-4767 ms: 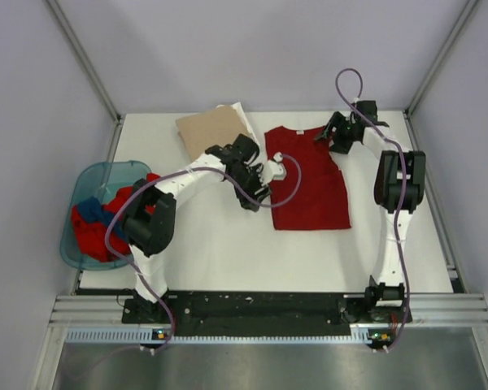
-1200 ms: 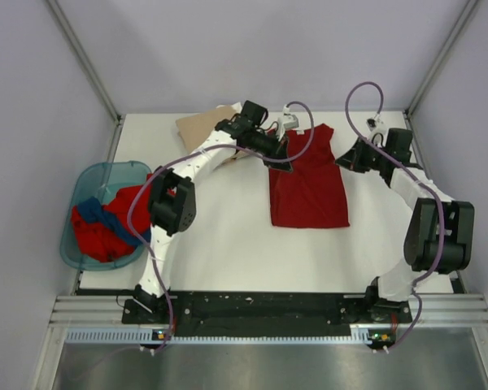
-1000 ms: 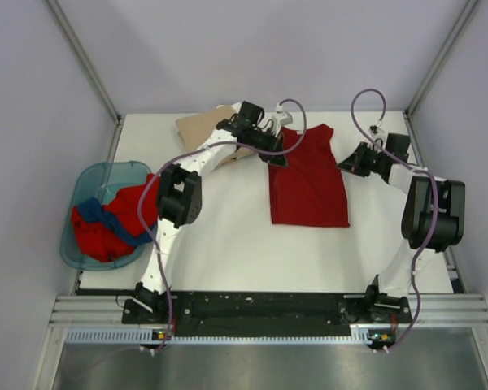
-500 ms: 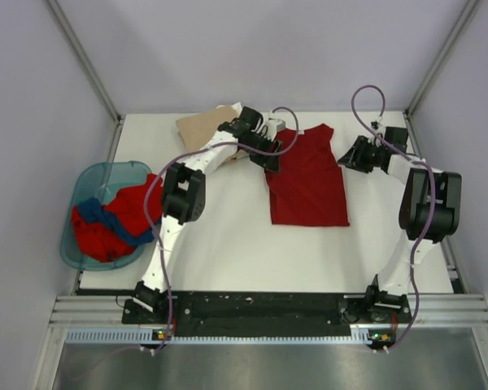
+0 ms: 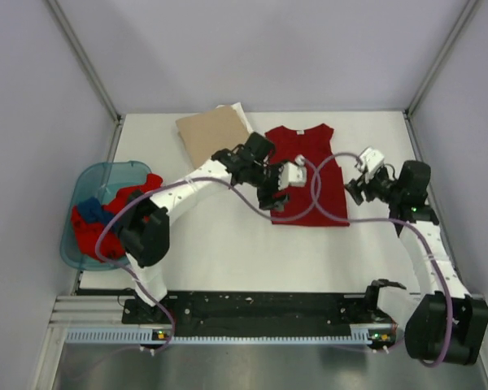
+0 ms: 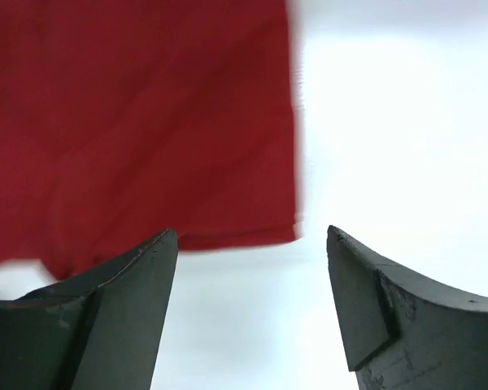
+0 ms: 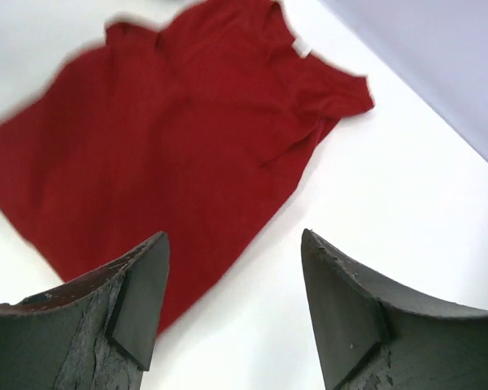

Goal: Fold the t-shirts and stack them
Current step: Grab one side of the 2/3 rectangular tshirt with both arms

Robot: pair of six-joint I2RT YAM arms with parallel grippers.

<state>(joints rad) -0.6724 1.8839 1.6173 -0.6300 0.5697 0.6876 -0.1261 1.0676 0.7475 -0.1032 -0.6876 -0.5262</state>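
A dark red t-shirt [image 5: 305, 142] lies flat on the white table, collar at the far end, and looks narrowed into a long shape. My left gripper [image 5: 275, 203] hovers open and empty over its near left corner. In the left wrist view the shirt's corner [image 6: 146, 138] shows beyond the spread fingers [image 6: 122, 284]. My right gripper [image 5: 351, 193] is open and empty just beside the shirt's right edge. The right wrist view shows most of the shirt [image 7: 171, 138] ahead of the fingers [image 7: 350, 301]. A folded tan shirt [image 5: 214, 134] lies at the far left.
A translucent teal tub [image 5: 85, 179] at the left edge holds crumpled red [image 5: 98, 236] and blue [image 5: 89, 213] shirts. Purple cables [image 5: 329, 203] from both arms loop over the red shirt. Grey walls close in the table on three sides.
My right gripper has moved from the shirt's far end, near the shoulders, toward me along its side. The left one now sits at the near left corner. The shirt lies still.
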